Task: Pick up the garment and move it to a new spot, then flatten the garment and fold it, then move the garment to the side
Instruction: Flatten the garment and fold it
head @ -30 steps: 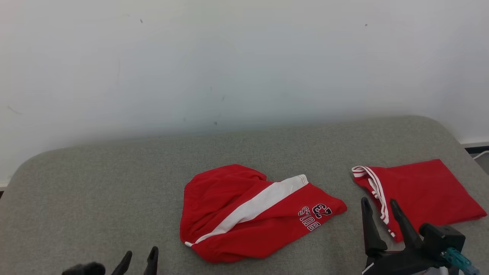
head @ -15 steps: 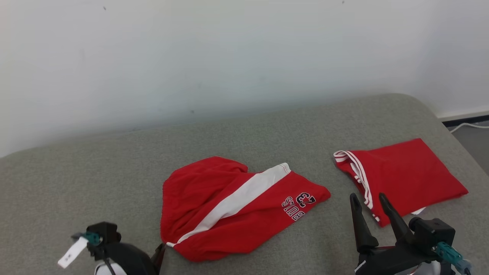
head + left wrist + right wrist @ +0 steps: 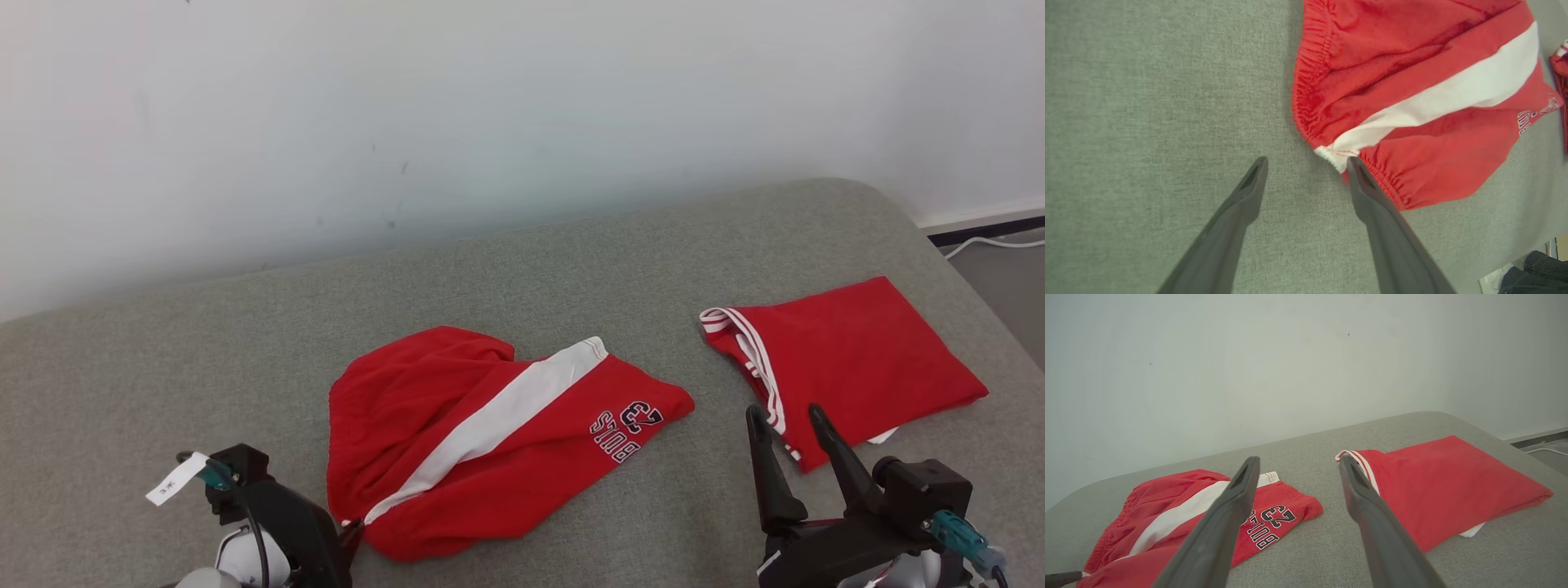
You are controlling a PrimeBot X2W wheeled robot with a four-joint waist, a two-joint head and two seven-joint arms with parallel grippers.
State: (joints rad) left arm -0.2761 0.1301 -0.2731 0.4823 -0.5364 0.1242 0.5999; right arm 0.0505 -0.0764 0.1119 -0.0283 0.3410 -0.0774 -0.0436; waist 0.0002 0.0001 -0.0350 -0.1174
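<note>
The garment (image 3: 457,482), crumpled red shorts with a white side stripe and dark lettering, lies mid-surface on the grey padded top (image 3: 163,367). My left gripper (image 3: 353,535) sits at its near left corner, open. In the left wrist view the left gripper (image 3: 1307,161) points down, its right finger (image 3: 1372,196) over the white waistband end of the shorts (image 3: 1412,102), its left finger over bare cloth. My right gripper (image 3: 784,412) stands open, holding nothing, between the shorts and a folded red garment (image 3: 857,359). The right wrist view has that gripper (image 3: 1298,460) pointing forward between the two garments.
The folded red garment (image 3: 1433,490) with white trim lies at the right, close to the padded top's rounded right edge. A pale wall (image 3: 490,122) rises behind. A white cable (image 3: 992,243) lies on the floor at far right.
The head camera has shifted. My left arm has swung in from the lower left to the shorts' near left corner. The right gripper stays open near the folded garment.
</note>
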